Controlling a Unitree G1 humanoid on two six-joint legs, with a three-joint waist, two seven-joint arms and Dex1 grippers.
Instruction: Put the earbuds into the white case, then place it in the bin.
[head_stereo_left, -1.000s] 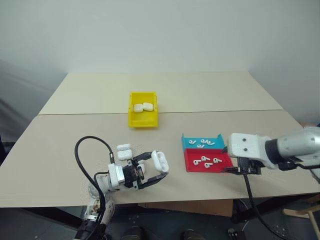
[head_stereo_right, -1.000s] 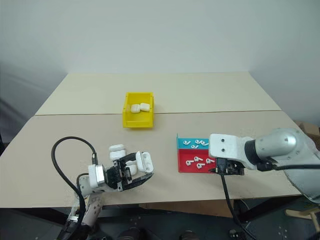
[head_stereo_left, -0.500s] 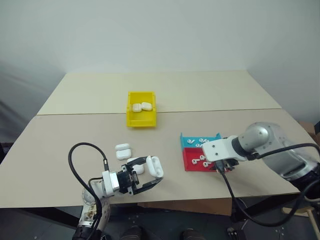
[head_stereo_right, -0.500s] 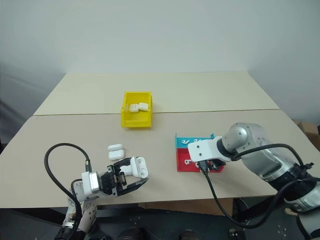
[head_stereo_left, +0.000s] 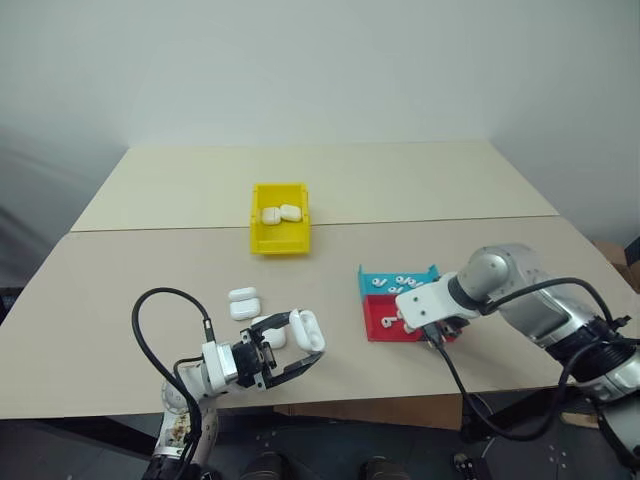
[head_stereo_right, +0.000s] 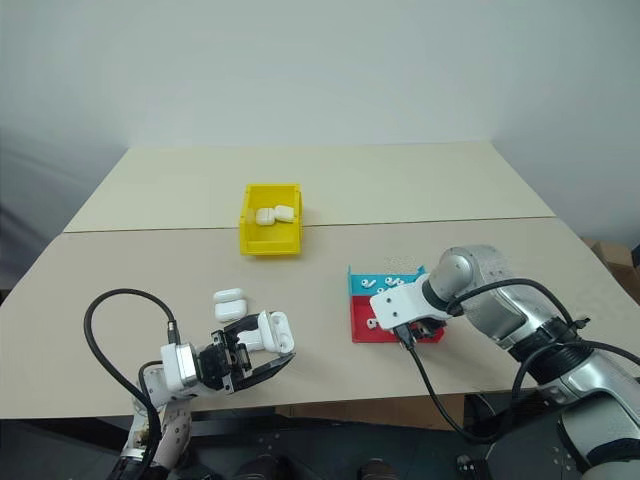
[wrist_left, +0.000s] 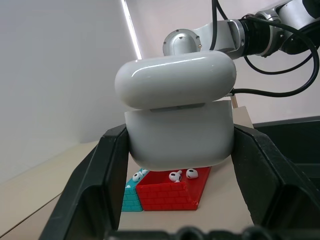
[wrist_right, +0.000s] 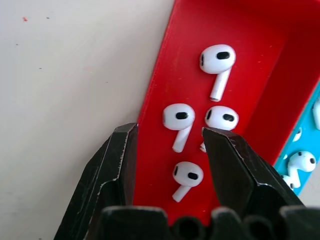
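Note:
My left gripper (head_stereo_left: 308, 336) is shut on the white case (wrist_left: 177, 120), holding it above the table's near edge with its lid partly raised. My right gripper (wrist_right: 167, 131) points down, open, into the red tray (wrist_right: 260, 65). Several earbuds lie there, and one earbud (wrist_right: 178, 118) sits just between and ahead of the fingertips, untouched. More earbuds (head_stereo_left: 402, 281) lie in the blue tray (head_stereo_left: 372, 283) behind it. The yellow bin (head_stereo_left: 257, 218) stands at mid-table with two cases (head_stereo_left: 280, 213) inside.
Two spare white cases (head_stereo_left: 243, 303) rest on the table just beyond my left gripper, and a third (head_stereo_left: 270, 336) lies close beside it. A black cable (head_stereo_left: 165, 330) loops from the left wrist. The table edge runs close under both arms.
My right arm has swung in to the left and down over the red tray, turning its gripper downward, and the jaws have narrowed. The left gripper keeps the case still.

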